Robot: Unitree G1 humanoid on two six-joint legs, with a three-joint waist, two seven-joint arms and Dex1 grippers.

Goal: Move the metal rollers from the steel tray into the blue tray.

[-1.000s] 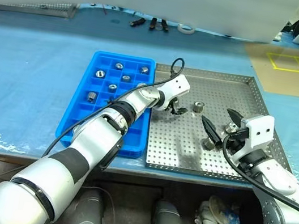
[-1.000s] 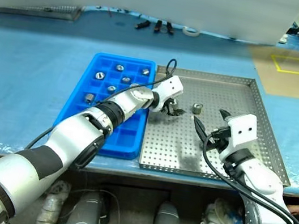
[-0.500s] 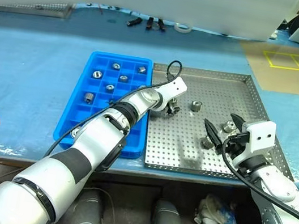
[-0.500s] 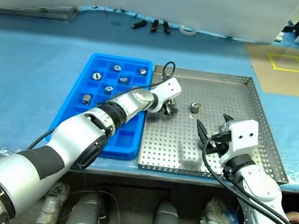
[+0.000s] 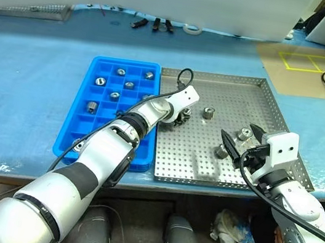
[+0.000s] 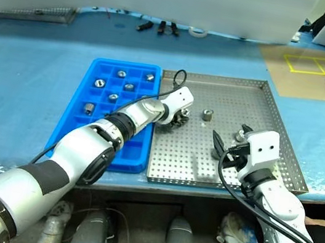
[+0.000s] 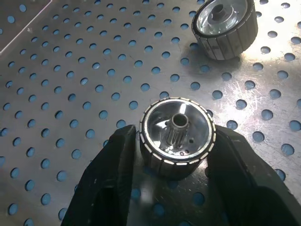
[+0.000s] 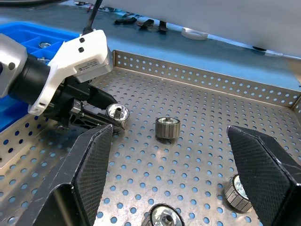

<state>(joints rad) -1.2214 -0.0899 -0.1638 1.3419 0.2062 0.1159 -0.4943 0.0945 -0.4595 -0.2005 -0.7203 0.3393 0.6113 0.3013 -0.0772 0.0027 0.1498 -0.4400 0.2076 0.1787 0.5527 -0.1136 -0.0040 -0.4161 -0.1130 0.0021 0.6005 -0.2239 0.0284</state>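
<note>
Left wrist view, left fingers (image 7: 113, 179) clamping roller (image 7: 178, 136), second roller (image 7: 225, 26) near, right fingers (image 8: 263, 169) spread.

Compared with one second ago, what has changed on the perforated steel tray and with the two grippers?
The left gripper has closed on a small silvery metal roller on the steel tray. The right gripper stays open above the tray; the loose rollers and those in the blue plastic tray have not moved.

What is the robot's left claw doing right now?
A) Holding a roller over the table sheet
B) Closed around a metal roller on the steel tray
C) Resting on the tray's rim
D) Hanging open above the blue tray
B: the left gripper has its black fingers pressed against both sides of a metal roller that sits on the perforated steel tray.
</note>
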